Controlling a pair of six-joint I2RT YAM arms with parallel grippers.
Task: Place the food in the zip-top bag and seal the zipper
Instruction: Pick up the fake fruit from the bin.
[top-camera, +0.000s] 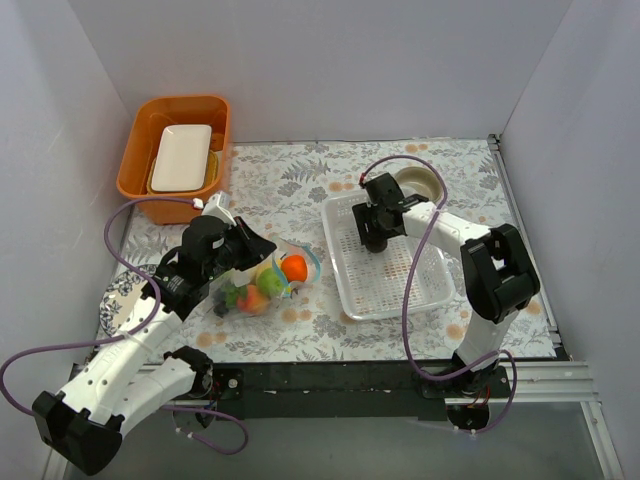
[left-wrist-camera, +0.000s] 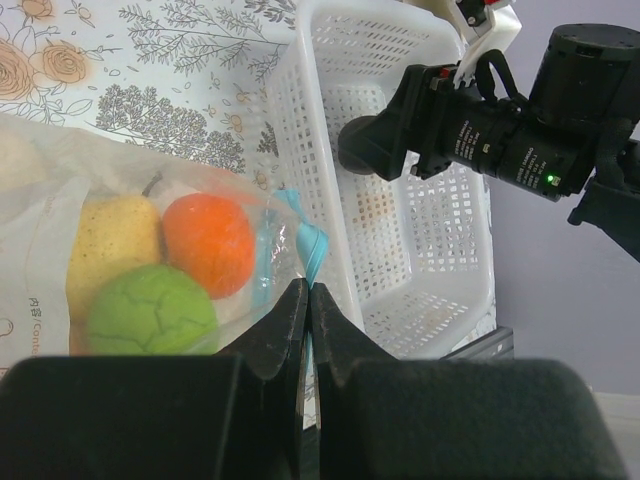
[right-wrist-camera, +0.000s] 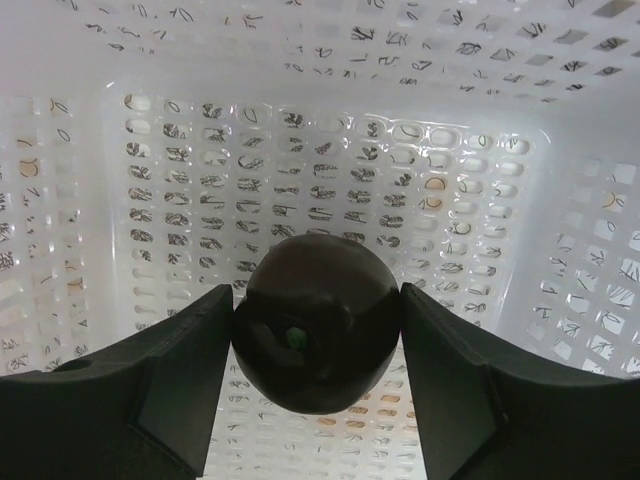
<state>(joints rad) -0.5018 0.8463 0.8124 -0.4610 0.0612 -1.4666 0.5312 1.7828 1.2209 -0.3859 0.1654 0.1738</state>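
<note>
As right claw (right-wrist-camera: 318, 345) grips plum (right-wrist-camera: 320, 295), bag (top-camera: 252, 288) leftward

The left gripper (left-wrist-camera: 308, 292) has its jaws pressed together on the teal zipper (left-wrist-camera: 310, 245), just left of the white basket (left-wrist-camera: 420, 300). Further left of the basket, the clear zip-top bag (left-wrist-camera: 60, 170) holds an orange (left-wrist-camera: 208, 243), a yellow fruit (left-wrist-camera: 112, 245) and a green piece (left-wrist-camera: 150, 310). The right arm (left-wrist-camera: 500, 140) reaches over the basket, which stands on the floral table (left-wrist-camera: 150, 60).
</note>
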